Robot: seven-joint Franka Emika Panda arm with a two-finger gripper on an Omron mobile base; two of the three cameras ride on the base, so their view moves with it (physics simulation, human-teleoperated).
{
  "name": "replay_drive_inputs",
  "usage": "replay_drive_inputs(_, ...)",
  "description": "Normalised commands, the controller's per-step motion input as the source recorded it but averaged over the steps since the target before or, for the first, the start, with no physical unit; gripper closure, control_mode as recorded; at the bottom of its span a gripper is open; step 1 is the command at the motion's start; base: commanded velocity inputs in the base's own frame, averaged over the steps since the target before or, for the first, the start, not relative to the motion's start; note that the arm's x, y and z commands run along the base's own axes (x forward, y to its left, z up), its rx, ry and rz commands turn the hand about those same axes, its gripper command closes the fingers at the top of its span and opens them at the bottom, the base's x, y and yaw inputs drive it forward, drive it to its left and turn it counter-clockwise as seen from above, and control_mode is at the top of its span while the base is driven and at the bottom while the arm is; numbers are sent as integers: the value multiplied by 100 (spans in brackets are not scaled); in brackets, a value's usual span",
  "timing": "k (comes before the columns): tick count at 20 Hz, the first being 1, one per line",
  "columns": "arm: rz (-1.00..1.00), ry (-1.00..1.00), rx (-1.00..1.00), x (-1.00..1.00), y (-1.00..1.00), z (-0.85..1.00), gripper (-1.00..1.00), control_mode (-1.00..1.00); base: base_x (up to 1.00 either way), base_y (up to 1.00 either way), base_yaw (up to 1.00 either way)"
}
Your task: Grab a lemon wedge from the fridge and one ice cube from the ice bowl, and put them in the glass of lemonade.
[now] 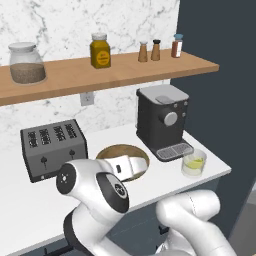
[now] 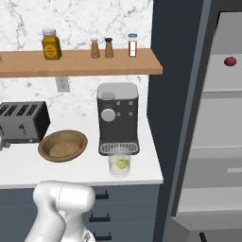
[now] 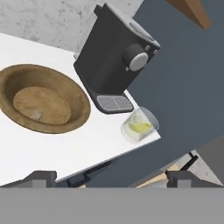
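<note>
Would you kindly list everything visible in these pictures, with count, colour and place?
Ice bowl: one, brown wood, counter left of coffee machine.
Glass of lemonade: one, clear, yellow-green piece inside, counter edge before the machine.
Coffee machine: one, dark grey, counter by the wall.
Toaster: one, grey, counter left.
Shelf: one, wooden, on the wall.
Jars: two; one clear, one yellow, on shelf.
Shakers: three, on shelf.
Fridge: one, grey, open, right.
Red fruit: one, fridge shelf.
Pincer: one, dark tips, open, over the counter.
</note>
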Motion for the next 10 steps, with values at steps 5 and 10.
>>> replay_drive_inputs(5,0,0,0,0,0,-1,-100,-100,0,0,0)
replay_drive_inputs(10,0,0,2,0,0,-3,-100,-100,0,0,0)
